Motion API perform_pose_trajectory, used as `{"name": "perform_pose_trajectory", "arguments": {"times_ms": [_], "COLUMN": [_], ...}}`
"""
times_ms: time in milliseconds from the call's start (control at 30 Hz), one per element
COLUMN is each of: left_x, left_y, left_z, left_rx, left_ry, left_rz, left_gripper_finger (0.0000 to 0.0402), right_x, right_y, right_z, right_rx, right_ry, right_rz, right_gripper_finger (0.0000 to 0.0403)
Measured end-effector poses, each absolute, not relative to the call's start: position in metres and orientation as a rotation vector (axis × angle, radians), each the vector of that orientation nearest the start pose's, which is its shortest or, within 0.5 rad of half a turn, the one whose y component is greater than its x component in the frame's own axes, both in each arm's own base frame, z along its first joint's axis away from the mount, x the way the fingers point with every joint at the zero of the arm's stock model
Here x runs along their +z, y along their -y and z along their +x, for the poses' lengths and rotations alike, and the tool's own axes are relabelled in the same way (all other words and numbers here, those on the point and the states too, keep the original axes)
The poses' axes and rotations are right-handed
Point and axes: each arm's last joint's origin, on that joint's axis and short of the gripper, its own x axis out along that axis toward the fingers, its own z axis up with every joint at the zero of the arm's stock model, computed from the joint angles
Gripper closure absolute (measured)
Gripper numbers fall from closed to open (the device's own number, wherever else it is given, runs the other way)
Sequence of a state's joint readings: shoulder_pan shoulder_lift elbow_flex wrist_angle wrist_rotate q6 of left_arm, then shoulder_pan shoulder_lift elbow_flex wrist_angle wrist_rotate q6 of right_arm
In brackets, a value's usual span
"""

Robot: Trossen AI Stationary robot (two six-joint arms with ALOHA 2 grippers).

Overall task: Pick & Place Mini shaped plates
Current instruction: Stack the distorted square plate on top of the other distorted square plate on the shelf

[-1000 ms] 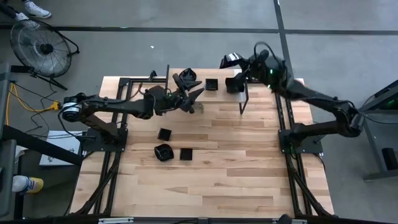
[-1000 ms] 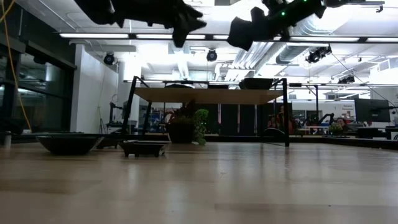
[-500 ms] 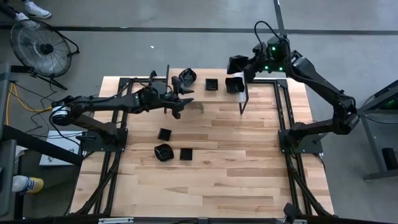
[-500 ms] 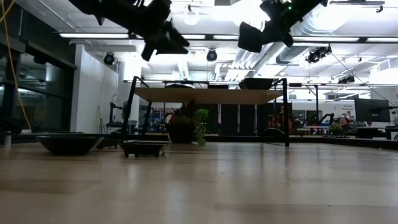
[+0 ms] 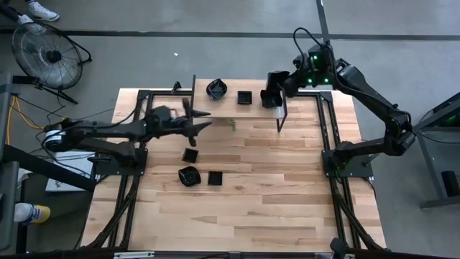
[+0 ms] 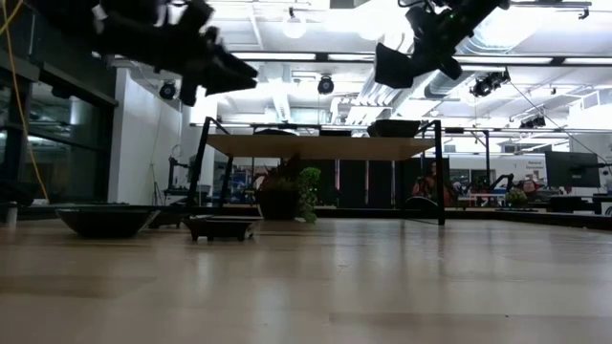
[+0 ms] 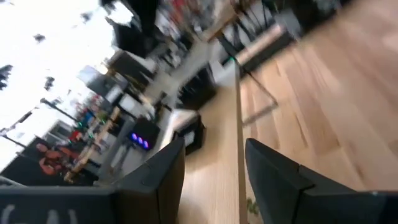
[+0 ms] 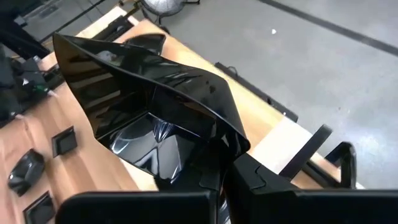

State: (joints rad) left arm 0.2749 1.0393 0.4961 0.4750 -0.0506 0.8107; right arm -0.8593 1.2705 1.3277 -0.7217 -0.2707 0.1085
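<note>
My right gripper (image 5: 276, 85) hangs high over the table's far edge, shut on an angular glossy black mini plate (image 8: 155, 112); in the low view it shows at the top (image 6: 402, 62). My left gripper (image 5: 195, 129) is open and holds nothing, and its fingers (image 7: 161, 177) stand apart in the left wrist view. It hovers left of centre, above a small square plate (image 5: 190, 155). Plates rest flat on the wood: a rounded one (image 5: 215, 88) and a square one (image 5: 244, 97) near the far edge, and three (image 5: 188, 175) (image 5: 215, 178) near the middle. My right gripper pinches the angular plate between its two fingers (image 8: 217, 171) at the plate's lower rim (image 8: 186, 158). The plate is lifted clear of the table. It stands tilted beyond the fingertips, its hollow side turned toward the wrist camera.
A thin black metal stand (image 5: 280, 115) rises from the far half of the table, and its top shows as a shelf in the low view (image 6: 316, 145). A small green object (image 5: 232, 124) lies near it. Bare wood (image 5: 273, 208) fills the near half. A fan (image 5: 43, 54) stands off the table.
My left gripper has drawn back from the rounded plate at the far edge, moving toward the table's left and near edges; its arm has stretched out lower. My right gripper, keeping the angular plate, has shifted a little toward the near edge and down.
</note>
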Motion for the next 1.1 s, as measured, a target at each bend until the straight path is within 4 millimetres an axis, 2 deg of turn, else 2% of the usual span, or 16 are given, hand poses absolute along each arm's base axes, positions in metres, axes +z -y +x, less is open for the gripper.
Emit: {"name": "perform_pose_trajectory", "arguments": {"times_ms": [133, 400, 567, 767, 900, 1100], "left_x": [0.24, 0.232, 0.229, 0.224, 0.221, 0.218], "left_y": [-0.055, -0.043, -0.038, -0.036, -0.036, -0.037], "left_z": [0.194, 0.159, 0.142, 0.134, 0.134, 0.135], "left_rx": [0.274, 0.263, 0.288, 0.304, 0.294, 0.28], "left_ry": [-0.07, 0.054, 0.113, 0.125, 0.101, 0.066], "left_rz": [0.764, 0.771, 0.792, 0.81, 0.808, 0.805], "left_gripper_finger": [0.0238, 0.0238, 0.0238, 0.0238, 0.0238, 0.0238], "right_x": [0.368, 0.366, 0.38, 0.391, 0.387, 0.37], "right_y": [0.19, 0.189, 0.2, 0.225, 0.239, 0.26], "right_z": [0.173, 0.168, 0.171, 0.188, 0.198, 0.216], "right_rx": [-0.583, -0.567, -0.569, -0.558, -0.527, -0.49], "right_ry": [-0.56, -0.605, -0.685, -0.856, -1.012, -1.086], "right_rz": [0.493, 0.596, 0.661, 0.743, 0.819, 0.911], "right_gripper_finger": [0.0403, 0.0403, 0.0403, 0.0403, 0.0403, 0.0402]}}
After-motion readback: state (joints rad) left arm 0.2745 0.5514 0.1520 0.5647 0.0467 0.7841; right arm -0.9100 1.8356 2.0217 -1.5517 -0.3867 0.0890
